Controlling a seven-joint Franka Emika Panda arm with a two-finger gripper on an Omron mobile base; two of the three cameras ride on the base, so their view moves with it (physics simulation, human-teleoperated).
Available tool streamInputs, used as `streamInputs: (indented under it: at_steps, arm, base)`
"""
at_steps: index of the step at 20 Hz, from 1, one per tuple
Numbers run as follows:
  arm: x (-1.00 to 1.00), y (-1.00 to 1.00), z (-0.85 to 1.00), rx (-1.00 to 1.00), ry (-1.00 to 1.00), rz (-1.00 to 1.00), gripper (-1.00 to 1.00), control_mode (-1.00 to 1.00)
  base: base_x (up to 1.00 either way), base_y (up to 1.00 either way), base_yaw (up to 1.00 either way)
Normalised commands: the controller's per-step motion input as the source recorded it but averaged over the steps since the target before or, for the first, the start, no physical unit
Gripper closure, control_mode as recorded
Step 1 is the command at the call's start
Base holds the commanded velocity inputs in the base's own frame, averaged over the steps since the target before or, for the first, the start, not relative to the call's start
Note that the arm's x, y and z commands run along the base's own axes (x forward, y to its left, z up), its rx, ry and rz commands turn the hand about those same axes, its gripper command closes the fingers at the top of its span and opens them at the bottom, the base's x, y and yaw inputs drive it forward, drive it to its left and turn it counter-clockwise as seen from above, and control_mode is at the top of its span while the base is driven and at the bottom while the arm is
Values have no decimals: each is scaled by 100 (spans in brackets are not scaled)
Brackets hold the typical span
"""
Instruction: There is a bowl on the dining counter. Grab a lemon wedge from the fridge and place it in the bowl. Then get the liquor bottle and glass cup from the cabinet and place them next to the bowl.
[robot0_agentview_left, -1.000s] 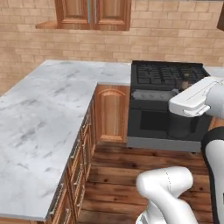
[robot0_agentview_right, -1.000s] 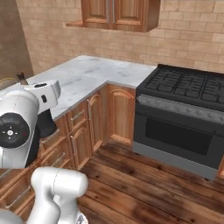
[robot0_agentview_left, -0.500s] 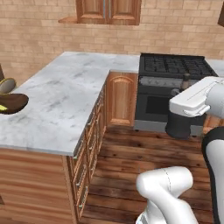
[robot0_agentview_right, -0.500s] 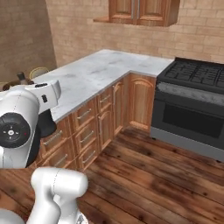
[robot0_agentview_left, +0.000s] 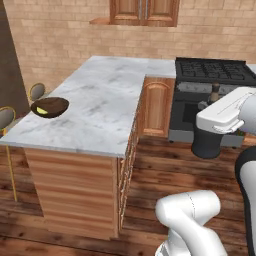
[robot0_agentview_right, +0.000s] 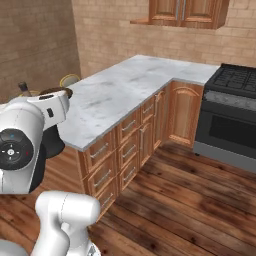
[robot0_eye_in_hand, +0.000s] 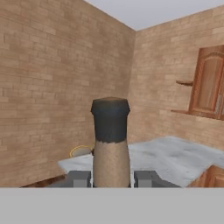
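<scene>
Clearly liquor bottle (robot0_eye_in_hand: 110, 144): tan neck, dark stopper.

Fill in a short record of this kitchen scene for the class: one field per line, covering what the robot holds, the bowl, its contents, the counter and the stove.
held item: liquor bottle, upright between the gripper jaws, which are closed on it
bowl: dark brown bowl near the left end of the dining counter
bowl contents: a yellow piece, likely the lemon wedge
stove: black stove against the brick wall
wall cabinet: cabinet, doors closed
glass cup: not judged
</scene>
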Motion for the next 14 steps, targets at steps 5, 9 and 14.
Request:
streamInputs:
  at_steps: [5,9,14]
  arm:
    - [0,0,0,0,0,0,100,100]
    - [0,0,0,0,0,0,100,100]
    - [0,0,0,0,0,0,100,100]
  base:
    - [40,100,-11]
    - [44,100,-13]
    - [41,100,-22]
